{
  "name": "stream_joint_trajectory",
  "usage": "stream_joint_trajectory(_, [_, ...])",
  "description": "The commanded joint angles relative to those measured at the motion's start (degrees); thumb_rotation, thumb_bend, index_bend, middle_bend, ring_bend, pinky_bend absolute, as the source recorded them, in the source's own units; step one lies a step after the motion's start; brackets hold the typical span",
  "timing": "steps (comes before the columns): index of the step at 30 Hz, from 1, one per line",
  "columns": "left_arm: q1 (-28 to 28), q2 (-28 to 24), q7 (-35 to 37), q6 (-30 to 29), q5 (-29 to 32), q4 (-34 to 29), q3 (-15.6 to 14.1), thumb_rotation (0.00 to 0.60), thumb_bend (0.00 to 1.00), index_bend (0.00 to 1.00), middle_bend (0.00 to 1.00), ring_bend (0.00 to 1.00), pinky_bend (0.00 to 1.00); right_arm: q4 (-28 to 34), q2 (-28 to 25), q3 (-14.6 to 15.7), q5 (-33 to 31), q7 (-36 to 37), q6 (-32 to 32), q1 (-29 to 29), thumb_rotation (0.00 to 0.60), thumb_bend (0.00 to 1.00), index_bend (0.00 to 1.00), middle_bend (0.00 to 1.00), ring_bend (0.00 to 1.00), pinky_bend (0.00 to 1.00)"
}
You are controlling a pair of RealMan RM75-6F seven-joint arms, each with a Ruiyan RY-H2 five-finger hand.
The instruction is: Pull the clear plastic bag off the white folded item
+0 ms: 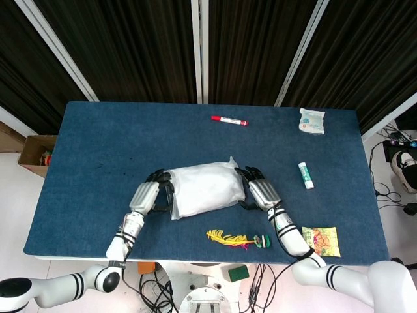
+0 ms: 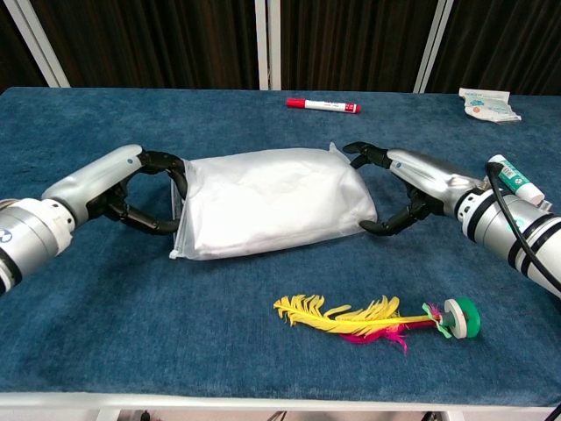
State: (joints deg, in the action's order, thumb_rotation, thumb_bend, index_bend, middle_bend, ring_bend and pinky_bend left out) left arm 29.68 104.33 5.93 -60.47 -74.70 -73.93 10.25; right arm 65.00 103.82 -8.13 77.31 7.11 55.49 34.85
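The clear plastic bag (image 1: 203, 190) (image 2: 272, 200) with the white folded item inside lies flat at the middle of the blue table. My left hand (image 1: 148, 194) (image 2: 118, 180) is at the bag's left end, its fingers (image 2: 175, 168) over the upper corner and the thumb by the lower corner, spread wide around the crumpled edge. My right hand (image 1: 258, 191) (image 2: 421, 182) cups the right end the same way, fingers at the top corner and thumb at the lower corner, apart and not closed on the plastic.
A red marker (image 1: 229, 120) (image 2: 323, 105) lies at the back. A white packet (image 1: 311, 120) and a small tube (image 1: 305, 175) are to the right. A yellow feather (image 2: 351, 316) with a green roll (image 2: 462, 317) lies near the front edge, and a snack packet (image 1: 320, 240) beside it.
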Motion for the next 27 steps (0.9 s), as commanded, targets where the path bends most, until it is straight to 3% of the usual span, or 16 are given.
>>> stream_joint_trajectory(1, [1.3,0.9,0.9,0.0,-1.6,1.4,0.2,0.6,0.25,0.47,0.15,0.03,0.1,-0.1,0.2,0.0,0.1,0.1,0.1,0.0,0.6,0.28,0.04,0.17,0.0,0.07])
stream_joint_trajectory(10, [3.3,1.9,2.6,1.4,-2.4,4.8,0.3,0.6,0.25,0.42,0.15,0.03,0.1,-0.1,0.4,0.0,0.5,0.4,0.2,0.2,0.6,0.28,0.04,0.17,0.0,0.07])
stream_joint_trajectory(19, [3.0,1.1,0.7,3.5,0.7,5.6,-0.2,0.6,0.25,0.39,0.14,0.03,0.1,0.1,0.4,0.0,0.7,0.5,0.5,0.2,0.6,0.28,0.04,0.17,0.0,0.07])
stream_joint_trajectory(27, [4.7,2.8,5.4,4.5,-1.1,7.3,0.0,0.6,0.25,0.4,0.13,0.02,0.1,0.1,0.5,-0.1,0.8,0.5,0.9,0.2,0.6,0.28,0.04,0.17,0.0,0.07])
